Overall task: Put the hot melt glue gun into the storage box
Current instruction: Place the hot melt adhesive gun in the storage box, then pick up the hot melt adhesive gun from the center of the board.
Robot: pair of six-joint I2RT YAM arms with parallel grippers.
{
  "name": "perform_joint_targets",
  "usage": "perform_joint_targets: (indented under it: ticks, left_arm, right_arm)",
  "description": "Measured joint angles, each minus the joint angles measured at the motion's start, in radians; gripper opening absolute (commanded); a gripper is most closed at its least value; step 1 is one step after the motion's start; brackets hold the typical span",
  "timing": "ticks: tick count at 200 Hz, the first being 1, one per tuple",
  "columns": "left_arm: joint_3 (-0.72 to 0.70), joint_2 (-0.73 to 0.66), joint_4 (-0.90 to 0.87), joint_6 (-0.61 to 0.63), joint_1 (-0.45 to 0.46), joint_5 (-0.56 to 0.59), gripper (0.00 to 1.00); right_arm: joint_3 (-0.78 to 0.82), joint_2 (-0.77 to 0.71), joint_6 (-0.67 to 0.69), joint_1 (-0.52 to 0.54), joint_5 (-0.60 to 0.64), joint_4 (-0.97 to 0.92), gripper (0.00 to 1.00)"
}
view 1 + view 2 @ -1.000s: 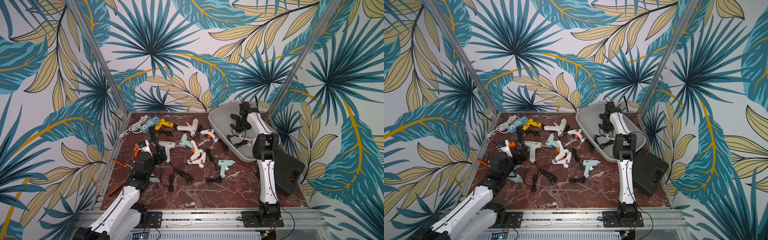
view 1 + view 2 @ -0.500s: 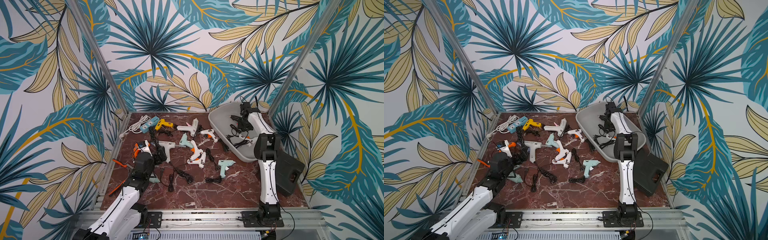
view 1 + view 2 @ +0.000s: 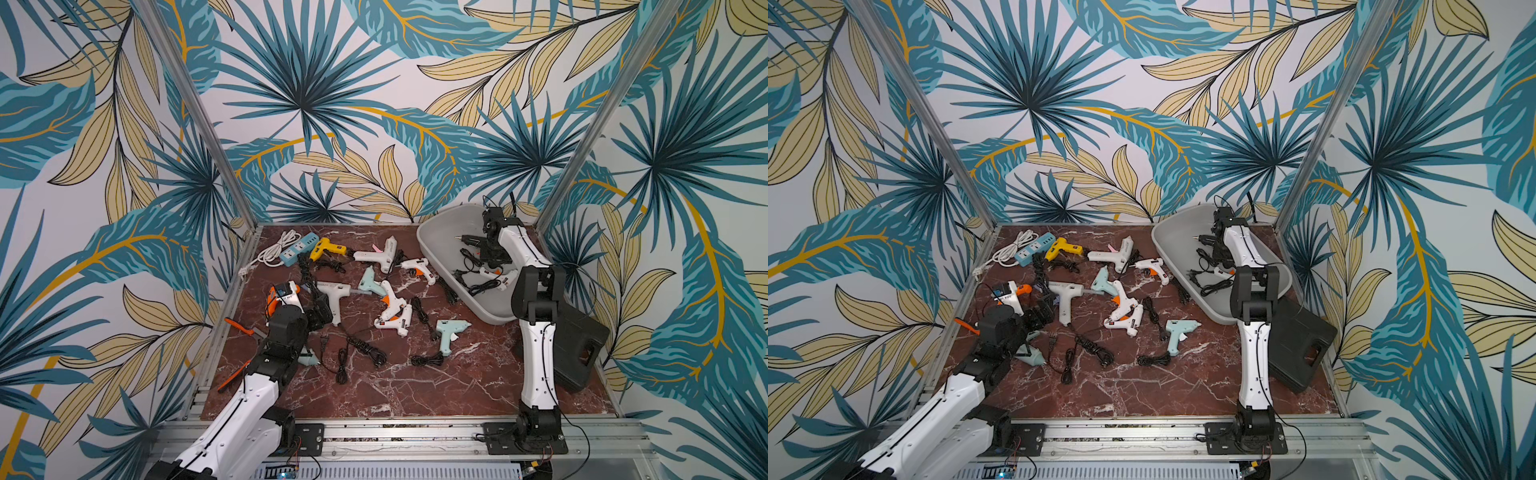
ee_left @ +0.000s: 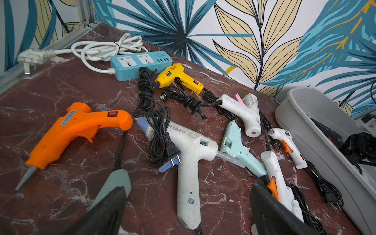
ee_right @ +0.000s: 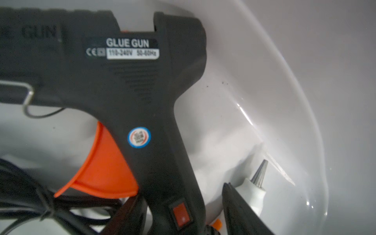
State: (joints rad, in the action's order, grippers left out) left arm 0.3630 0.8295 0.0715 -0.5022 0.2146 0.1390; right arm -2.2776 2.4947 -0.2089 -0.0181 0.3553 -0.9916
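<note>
right tool [image 5: 181, 201] reaches down into the storage box [image 3: 446, 226] at the far right corner of the table [image 3: 415, 386], its jaws parted to either side of the handle of a black glue gun [image 5: 130, 81]. a sliver of gap shows on one side, so the gun looks let go rather than pinched. it sits inside the grey tub beside a small white gun [image 5: 254, 191] and coiled black cords [image 5: 30, 203]. left tool [image 4: 187, 188] hovers low over the table, jaws spread wide and empty, above a big white gun [image 4: 191, 154]. at least two guns appear stowed. roughly ten more, among them an orange gun [image 4: 81, 126] and a yellow gun [image 3: 326, 248], lie scattered on the marble, so most of the job looks left to do.
</note>
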Motion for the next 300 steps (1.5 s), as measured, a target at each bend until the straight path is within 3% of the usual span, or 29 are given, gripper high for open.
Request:
perform_joint_targets:
  ticks: [55, 114, 152, 186, 242, 300]
  left_arm:
    - [0.000, -0.011, -0.011, 0.000, 0.000, 0.000, 1.00]
    - [0.000, -0.068, -0.026, -0.001, 0.000, 0.007, 1.00]
    - [-0.002, -0.093, -0.026, -0.003, 0.000, 0.007, 1.00]
    - [-0.011, -0.095, -0.027, -0.003, 0.000, 0.007, 1.00]
    - [-0.034, -0.095, -0.009, -0.005, 0.000, -0.008, 1.00]
    - [-0.056, -0.094, 0.015, -0.011, 0.000, -0.025, 1.00]
  right_arm:
    - [0.082, -0.048, -0.001, -0.007, -0.083, -0.002, 0.72]
    - [0.234, -0.343, -0.004, 0.022, -0.158, -0.009, 0.72]
    - [0.414, -0.588, -0.020, 0.128, -0.192, 0.054, 0.68]
    - [0.600, -0.706, -0.038, 0.275, -0.242, 0.151, 0.67]
    - [0.694, -0.695, -0.044, 0.485, -0.344, 0.300, 0.67]
    - [0.466, -0.414, 0.013, 0.601, -0.390, 0.329, 0.70]
